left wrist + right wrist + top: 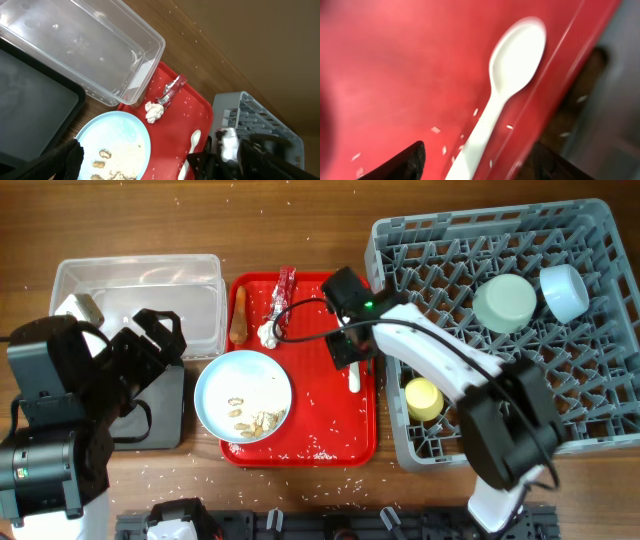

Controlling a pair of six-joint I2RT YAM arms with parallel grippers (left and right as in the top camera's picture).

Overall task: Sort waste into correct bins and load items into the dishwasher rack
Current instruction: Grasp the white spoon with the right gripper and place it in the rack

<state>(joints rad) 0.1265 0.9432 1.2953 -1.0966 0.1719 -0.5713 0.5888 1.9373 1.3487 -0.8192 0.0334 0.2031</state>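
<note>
Grey dishwasher rack (480, 220) stands just right of the red tray (330, 420), at whose right edge the right tool (479, 150) hangs wide open and empty over the white plastic spoon (515, 55), so spoon-loading seems in hand: next, lower and pinch the thin handle.

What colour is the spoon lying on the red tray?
The spoon is plain white; the right wrist view shows it best.

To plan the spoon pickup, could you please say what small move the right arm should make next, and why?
Probably lower the right gripper and close on the white spoon: it lies flat on the red tray, its handle between the open fingers.
</note>
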